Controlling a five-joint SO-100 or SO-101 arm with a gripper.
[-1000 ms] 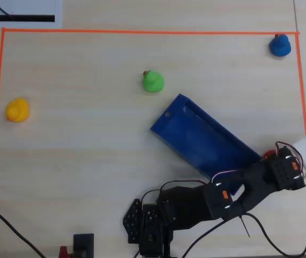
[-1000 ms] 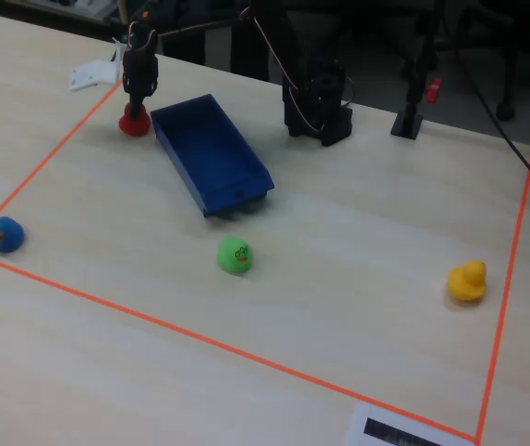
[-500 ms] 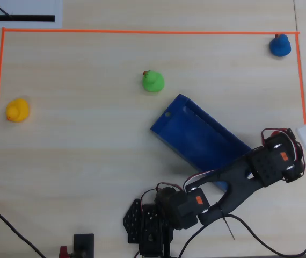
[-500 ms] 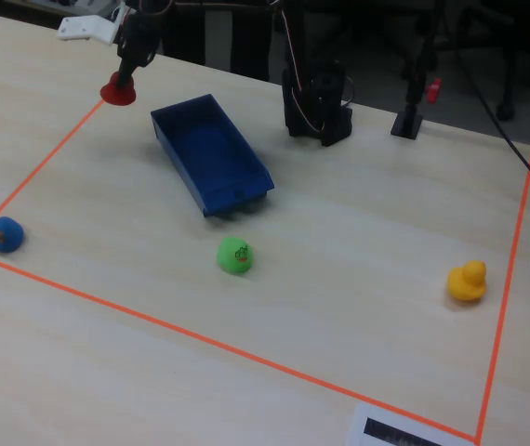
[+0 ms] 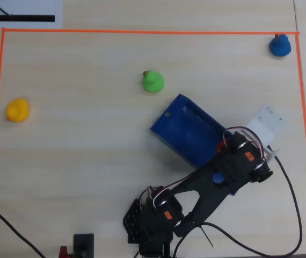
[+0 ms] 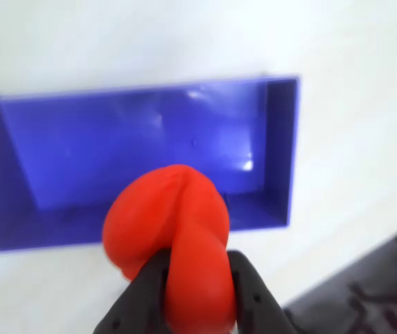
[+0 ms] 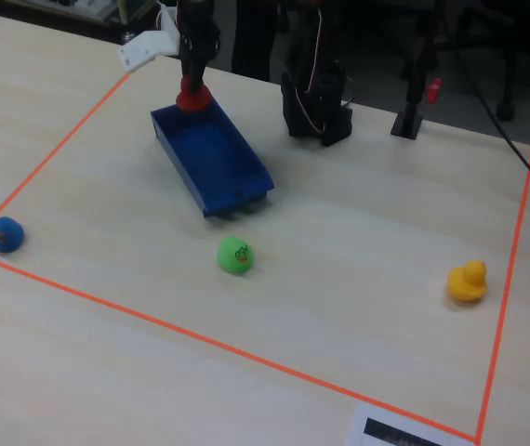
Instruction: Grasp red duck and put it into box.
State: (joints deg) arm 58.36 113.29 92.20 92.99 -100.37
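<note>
The arm has swung in from the right edge of the taped area, and now the gripper (image 6: 197, 292) hangs over the near end of the box (image 5: 188, 131), its two dark fingers (image 6: 150, 292) pinched tight on the red duck (image 6: 174, 236). A moment ago the duck was lifted clear outside the tray; in the fixed view it now sits just above the tray's rim (image 7: 193, 96), at about 12 o'clock of the blue walls. I'd say the carry is nearly done and only a release into the tray remains.

The table (image 5: 78, 161) is pale wood grain, ringed by orange tape (image 5: 142, 31). From the tray in the overhead view, the green duck (image 5: 153, 81) lies near at 11 o'clock, the blue duck (image 5: 279, 45) far off at 1 o'clock in the corner, the yellow duck (image 5: 17, 110) well away at 9 o'clock. Dark chair legs and cables crowd the table's far edge in the fixed view
</note>
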